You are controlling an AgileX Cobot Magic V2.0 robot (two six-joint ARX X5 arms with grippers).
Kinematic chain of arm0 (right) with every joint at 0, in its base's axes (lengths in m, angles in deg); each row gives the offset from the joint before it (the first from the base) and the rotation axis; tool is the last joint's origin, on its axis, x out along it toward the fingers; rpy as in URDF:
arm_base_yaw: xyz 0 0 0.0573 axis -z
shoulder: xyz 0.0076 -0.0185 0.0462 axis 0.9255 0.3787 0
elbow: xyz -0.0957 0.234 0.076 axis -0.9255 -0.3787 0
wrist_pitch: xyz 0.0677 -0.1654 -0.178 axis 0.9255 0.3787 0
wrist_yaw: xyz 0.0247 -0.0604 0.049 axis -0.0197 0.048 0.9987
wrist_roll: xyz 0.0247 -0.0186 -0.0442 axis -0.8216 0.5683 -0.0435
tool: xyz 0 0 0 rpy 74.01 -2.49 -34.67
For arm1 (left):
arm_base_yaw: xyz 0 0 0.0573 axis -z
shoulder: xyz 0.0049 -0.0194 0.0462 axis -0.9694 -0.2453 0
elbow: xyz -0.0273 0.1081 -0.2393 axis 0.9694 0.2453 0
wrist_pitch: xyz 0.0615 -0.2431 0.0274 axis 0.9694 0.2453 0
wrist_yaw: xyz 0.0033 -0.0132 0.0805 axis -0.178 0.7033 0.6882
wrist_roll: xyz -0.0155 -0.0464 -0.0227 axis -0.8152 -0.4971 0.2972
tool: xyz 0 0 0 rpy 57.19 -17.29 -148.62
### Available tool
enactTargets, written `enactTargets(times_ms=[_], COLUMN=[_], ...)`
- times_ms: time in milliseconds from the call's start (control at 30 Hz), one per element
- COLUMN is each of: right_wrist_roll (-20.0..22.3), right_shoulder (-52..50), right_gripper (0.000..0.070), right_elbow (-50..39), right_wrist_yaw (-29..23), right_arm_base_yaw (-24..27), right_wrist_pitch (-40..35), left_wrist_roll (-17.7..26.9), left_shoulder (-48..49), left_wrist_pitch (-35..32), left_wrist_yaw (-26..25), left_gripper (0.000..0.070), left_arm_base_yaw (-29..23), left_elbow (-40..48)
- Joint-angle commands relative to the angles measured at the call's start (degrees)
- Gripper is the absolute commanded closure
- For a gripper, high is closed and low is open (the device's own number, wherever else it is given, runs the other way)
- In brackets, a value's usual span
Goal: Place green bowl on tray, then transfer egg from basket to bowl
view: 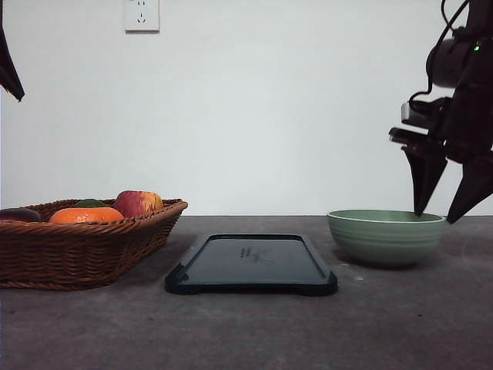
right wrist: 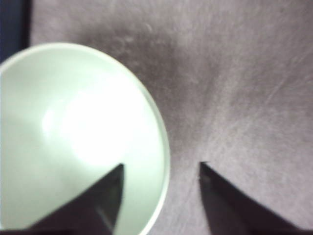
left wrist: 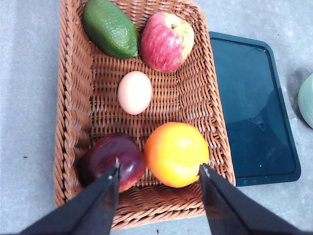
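Green bowl: rigid, glazed, likely slippery; rim sits between spread fingers of right gripper; pinch wall there.

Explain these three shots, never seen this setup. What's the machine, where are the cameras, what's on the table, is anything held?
It is a two-armed robot at a table. One camera looks forward over the table; each arm also carries a camera on its wrist, looking down past its own fingers.

On the grey table, seen from the front: a wicker basket on the left, a dark tray in the middle, and a green bowl on the right, standing on the table, not on the tray.

The left wrist view looks into the basket: an egg, an apple, an orange, a green fruit and a dark red fruit.

The right end effector is open and straddles the bowl's rim, one finger inside. The left end effector hangs open above the basket. Nothing is held.
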Motion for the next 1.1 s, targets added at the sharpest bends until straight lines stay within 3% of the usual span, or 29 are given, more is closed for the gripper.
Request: enactTargets(times_ms=[0,67,233,500,800,1067], right_wrist_roll=[0.6,0.7,0.7,0.7,2.1,1.9], right_shoulder=[1.5,1.8,2.4,2.0,1.9,2.4], right_gripper=[0.0593,0.0652,0.0691,0.0698,0.0698,0.0698], right_elbow=[1.3,1.3,1.3,2.5,17.8,28.6], right_wrist_yaw=[-0.1,0.0,0.0,0.1,0.5,0.5], right_arm_base_yaw=[0.0,0.0,0.0,0.0,-2.0,-8.9], right_wrist_pitch=[-0.5,-0.7,-1.0,1.3,19.4,20.9], left_wrist_roll=[0.0,0.0,0.0,0.0,0.1,0.1], left_shoulder=[-0.4,-0.4,-0.4,-0.4,-0.4,-0.4], left_wrist_pitch=[-0.3,-0.3,-0.3,-0.3,-0.3,-0.3], left_wrist_yaw=[-0.3,-0.3,-0.3,-0.3,-0.3,-0.3], left_gripper=[0.0391,0.0391,0.0391,0.0391,0.0391,0.0391], left_arm_base_yaw=[-0.1,-0.1,-0.1,-0.1,-0.1,-0.1], left_elbow=[-1.4,-1.4,-1.4,-1.4,-1.4,-1.4])
